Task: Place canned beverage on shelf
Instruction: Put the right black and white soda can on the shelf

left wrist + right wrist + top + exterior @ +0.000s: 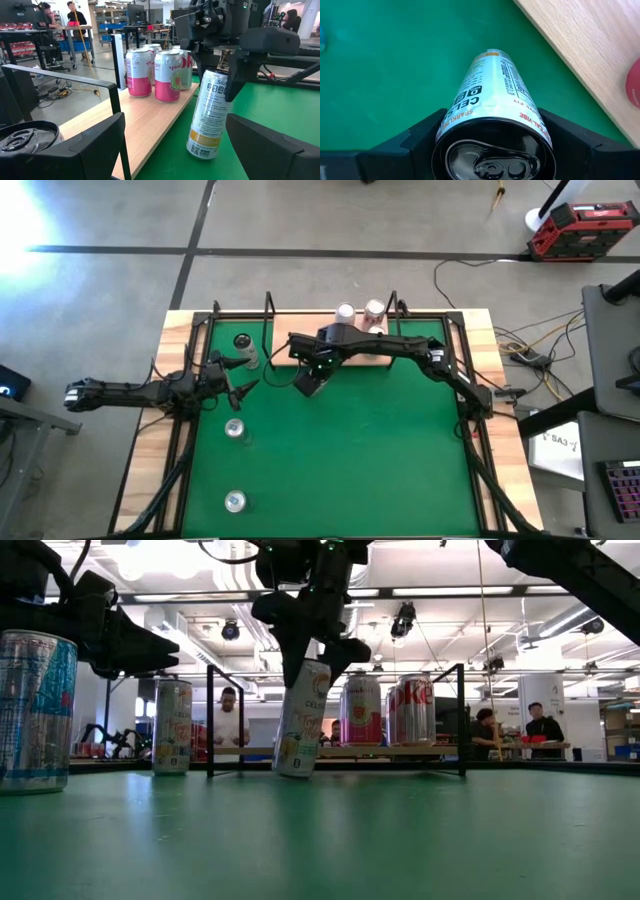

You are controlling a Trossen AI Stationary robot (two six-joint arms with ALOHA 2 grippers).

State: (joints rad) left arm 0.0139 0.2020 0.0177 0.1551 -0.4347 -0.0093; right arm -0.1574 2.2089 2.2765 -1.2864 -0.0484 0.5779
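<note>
A tall white can (pixel 302 720) with orange print is tilted over the green mat, just near of the shelf (pixel 150 120), a light-wood board in a black rod frame. My right gripper (pixel 312 372) is shut on the can, which also shows in the left wrist view (pixel 210 115) and the right wrist view (pixel 492 90). Pink cans (pixel 167 75) stand upright on the shelf. My left gripper (pixel 238 386) is open and empty at the table's left, left of the white can. My right gripper pinches the white can's upper part, just below its top rim (pixel 490 122), between its two fingers (pixel 420 137), one on each side. The fingers come from above, pointing down. The can leans, its lower end (pixel 202 147) at the mat; whether it touches, I cannot tell.
Other cans stand on the mat: one at the far left (pixel 243 348) beside my left gripper, one nearer (pixel 235 428), one by the near edge (pixel 235 500). Black upright posts (pixel 209 720) edge the shelf. Free mat lies to the right. People show in the room behind.
</note>
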